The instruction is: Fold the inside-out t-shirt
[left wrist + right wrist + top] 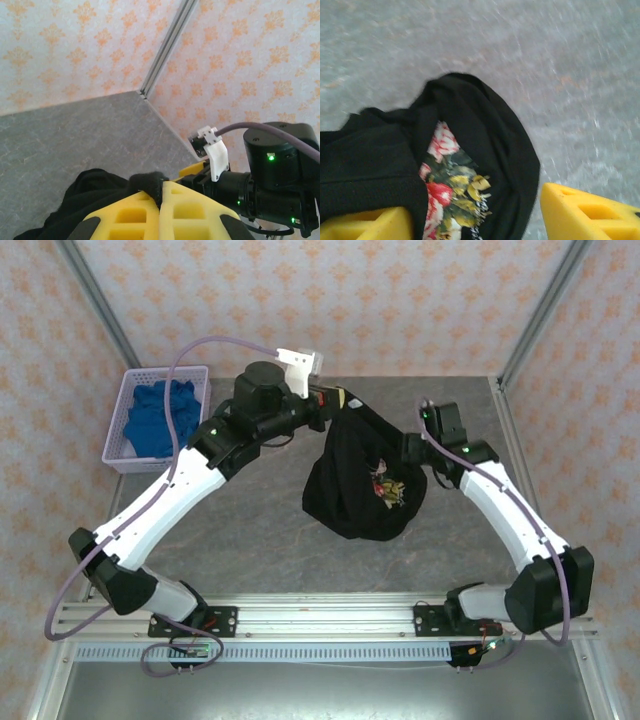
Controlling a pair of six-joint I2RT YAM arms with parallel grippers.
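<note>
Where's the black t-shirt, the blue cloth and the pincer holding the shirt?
black t-shirt (345,495): top external view, plain fabric left of its picture.
blue cloth (160,422): top external view, middle of the heap.
left pincer (160,195): left wrist view, seam between shut yellow fingers.

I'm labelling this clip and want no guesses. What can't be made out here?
- Top external: whether the t-shirt is inside out, because it is bunched up.
- Left wrist: most of the t-shirt, which is behind the left end effector and cut by the bottom edge.
- Right wrist: the printed graphic's lower part, cut by the bottom edge.
</note>
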